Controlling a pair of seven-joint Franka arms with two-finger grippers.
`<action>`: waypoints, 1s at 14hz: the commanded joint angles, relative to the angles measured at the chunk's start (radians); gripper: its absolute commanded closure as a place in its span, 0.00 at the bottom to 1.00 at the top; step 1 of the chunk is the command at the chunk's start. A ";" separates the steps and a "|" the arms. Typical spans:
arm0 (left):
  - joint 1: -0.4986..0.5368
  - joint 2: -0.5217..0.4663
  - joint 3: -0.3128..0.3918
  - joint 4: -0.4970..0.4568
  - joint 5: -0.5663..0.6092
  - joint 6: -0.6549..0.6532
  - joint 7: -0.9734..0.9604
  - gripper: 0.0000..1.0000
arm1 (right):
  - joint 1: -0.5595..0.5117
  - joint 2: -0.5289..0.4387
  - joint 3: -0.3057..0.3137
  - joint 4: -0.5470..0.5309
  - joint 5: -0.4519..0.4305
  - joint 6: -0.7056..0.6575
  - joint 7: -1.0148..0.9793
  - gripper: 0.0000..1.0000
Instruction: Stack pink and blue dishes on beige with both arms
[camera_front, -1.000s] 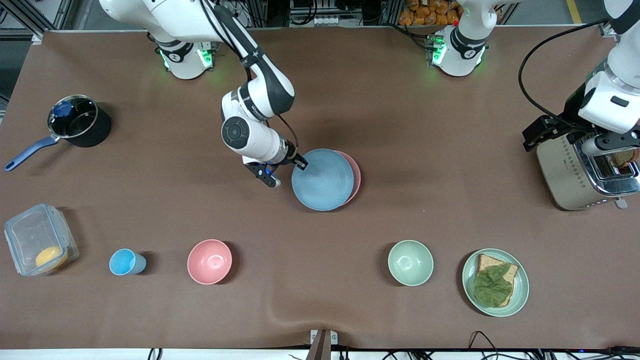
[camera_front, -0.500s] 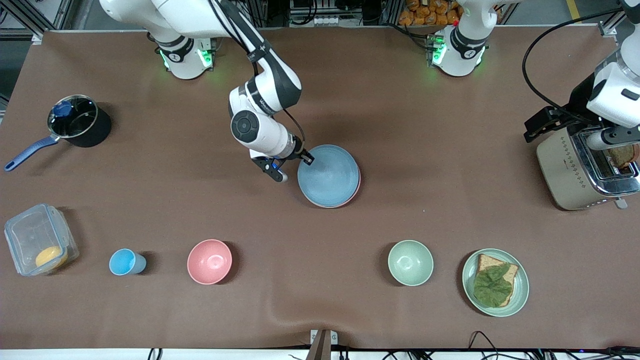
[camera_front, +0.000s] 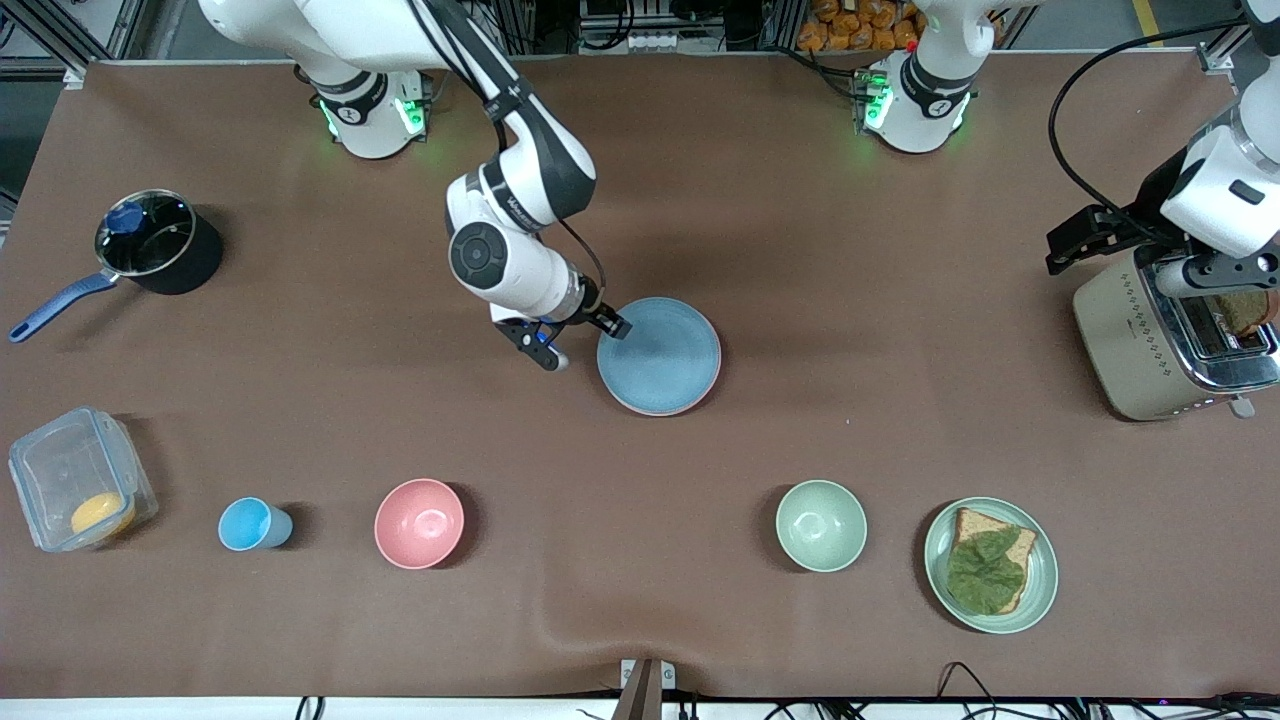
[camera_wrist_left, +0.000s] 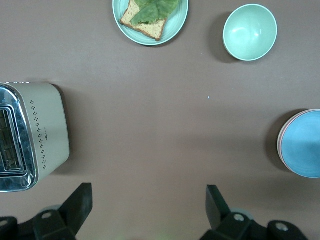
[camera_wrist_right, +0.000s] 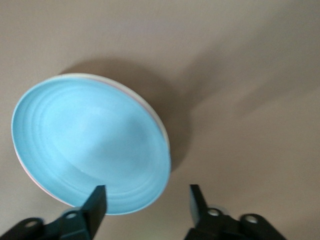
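while our left gripper (camera_wrist_left: 145, 212) waits spread wide above the toaster (camera_front: 1170, 345), our right gripper (camera_front: 580, 340), fingers apart, sits beside the blue plate (camera_front: 659, 354) resting on the pink plate (camera_front: 714, 375).

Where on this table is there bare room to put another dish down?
Widest: between the blue plate on its stack and the toaster. Also between the pot and the right gripper. The row from the container to the bread plate has room between the pink and green bowls.

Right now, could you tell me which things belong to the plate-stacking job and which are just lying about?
Job: blue plate atop pink plate; open right gripper beside them; open left gripper over the toaster.

Lying about: pot, container, blue cup, pink bowl, green bowl, bread plate.
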 joint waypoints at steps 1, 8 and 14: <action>-0.002 0.006 0.006 0.018 -0.022 -0.024 0.012 0.00 | -0.097 -0.092 -0.012 0.003 -0.092 -0.189 -0.153 0.00; -0.001 0.004 0.006 -0.001 -0.022 -0.005 0.012 0.00 | -0.399 -0.199 -0.018 -0.069 -0.353 -0.357 -0.634 0.00; -0.001 -0.002 0.008 0.012 -0.025 -0.005 0.007 0.00 | -0.593 -0.443 -0.018 -0.243 -0.439 -0.364 -0.925 0.00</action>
